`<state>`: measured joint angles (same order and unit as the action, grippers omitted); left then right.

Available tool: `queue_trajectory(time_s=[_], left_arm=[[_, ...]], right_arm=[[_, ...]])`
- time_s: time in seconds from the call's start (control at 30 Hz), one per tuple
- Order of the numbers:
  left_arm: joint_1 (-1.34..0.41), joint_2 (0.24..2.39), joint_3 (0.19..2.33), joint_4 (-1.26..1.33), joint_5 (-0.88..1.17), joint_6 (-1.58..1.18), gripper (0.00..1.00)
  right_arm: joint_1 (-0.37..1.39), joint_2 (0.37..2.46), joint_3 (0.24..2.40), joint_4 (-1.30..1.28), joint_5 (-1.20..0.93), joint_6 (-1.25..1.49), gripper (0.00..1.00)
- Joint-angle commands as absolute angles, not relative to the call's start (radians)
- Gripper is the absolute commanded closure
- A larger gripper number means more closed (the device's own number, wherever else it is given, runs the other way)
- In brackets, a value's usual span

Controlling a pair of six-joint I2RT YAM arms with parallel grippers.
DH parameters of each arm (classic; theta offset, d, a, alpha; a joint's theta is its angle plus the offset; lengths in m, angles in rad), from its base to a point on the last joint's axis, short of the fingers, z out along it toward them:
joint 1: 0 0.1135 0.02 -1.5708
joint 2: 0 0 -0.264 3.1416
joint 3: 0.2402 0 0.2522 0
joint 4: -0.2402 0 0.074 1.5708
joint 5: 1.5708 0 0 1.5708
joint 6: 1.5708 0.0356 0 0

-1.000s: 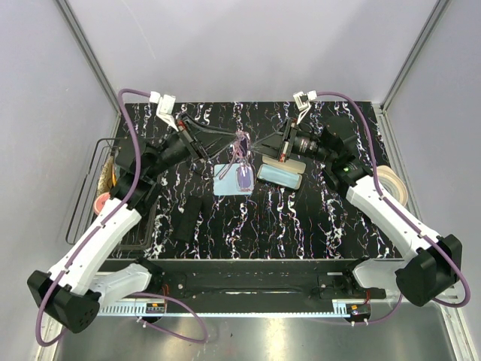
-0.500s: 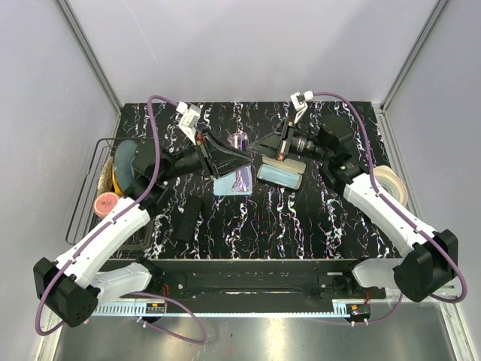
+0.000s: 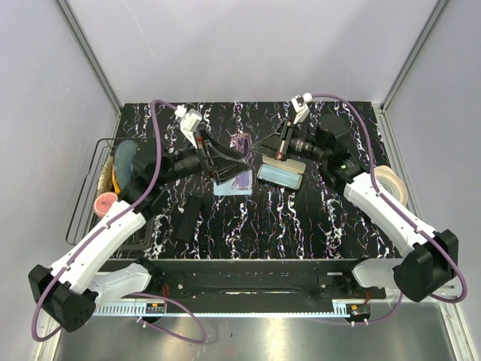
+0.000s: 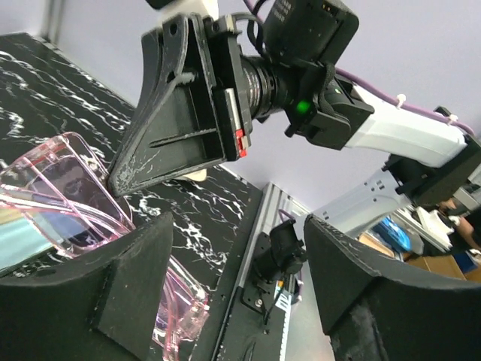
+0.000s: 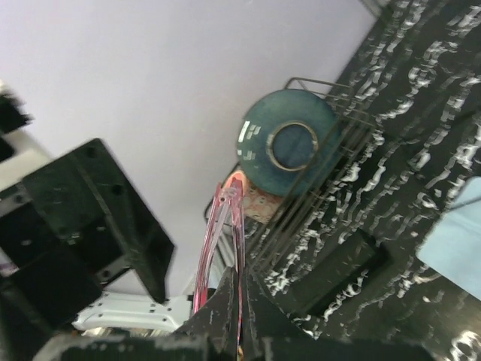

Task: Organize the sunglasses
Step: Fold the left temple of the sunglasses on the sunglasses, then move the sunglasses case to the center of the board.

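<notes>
The pink see-through sunglasses point(image 3: 241, 142) hang over the middle of the back of the table, above a light-blue cloth point(image 3: 225, 186). My right gripper point(image 3: 258, 146) is shut on their frame, which shows edge-on as thin pink bars point(image 5: 222, 226) rising from the pinched fingertips point(image 5: 239, 286). My left gripper point(image 3: 229, 159) stands open just left of them. In the left wrist view the sunglasses point(image 4: 64, 180) lie beyond the left finger point(image 4: 113, 278), with nothing in the gap of that gripper point(image 4: 237, 248). The right gripper's black fingers point(image 4: 180, 113) pinch the lens corner there.
An open glasses case point(image 3: 280, 174) with a teal lining lies right of the cloth. A black pouch point(image 3: 188, 218) lies nearer the front left. A wire rack point(image 3: 94, 188) holding a teal bowl point(image 3: 124, 154) stands off the left edge. A tape roll point(image 3: 391, 184) sits at the right.
My left arm swung right toward the sunglasses, then its gripper opened and let go of them. The right gripper has stayed shut on the frame in almost the same place.
</notes>
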<state>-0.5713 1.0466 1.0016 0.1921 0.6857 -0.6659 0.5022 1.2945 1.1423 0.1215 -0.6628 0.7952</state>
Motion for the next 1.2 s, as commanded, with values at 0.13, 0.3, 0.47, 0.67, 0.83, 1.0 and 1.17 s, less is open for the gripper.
queue_trajectory(time_s=[0.13,0.3,0.47,0.67,0.83,1.0,1.17], left_arm=[[-0.571,0.95,1.025,0.019,0.372,-0.551,0.18],[-0.551,1.015,1.029,-0.156,0.141,-0.593,0.17],[-0.546,1.218,1.095,-0.193,0.097,-0.621,0.45],[-0.54,1.635,1.331,-0.253,0.08,-0.693,0.75],[-0.537,1.898,1.513,-0.245,0.08,-0.729,0.78],[-0.537,2.055,1.646,-0.258,0.15,-0.733,0.77],[-0.537,2.19,1.773,-0.305,0.094,-0.712,0.77]], right_arm=[[0.488,1.25,1.137,-0.043,-0.453,0.703,1.0],[0.453,1.175,1.072,-0.121,-0.345,0.699,1.0],[0.407,1.072,0.979,-0.182,-0.236,0.71,1.0],[0.361,0.991,0.933,-0.256,-0.203,0.715,1.0],[0.331,0.937,0.913,-0.313,-0.178,0.698,1.0],[0.321,0.91,0.908,-0.341,-0.178,0.692,1.0],[0.316,0.905,0.908,-0.35,-0.178,0.692,1.0]])
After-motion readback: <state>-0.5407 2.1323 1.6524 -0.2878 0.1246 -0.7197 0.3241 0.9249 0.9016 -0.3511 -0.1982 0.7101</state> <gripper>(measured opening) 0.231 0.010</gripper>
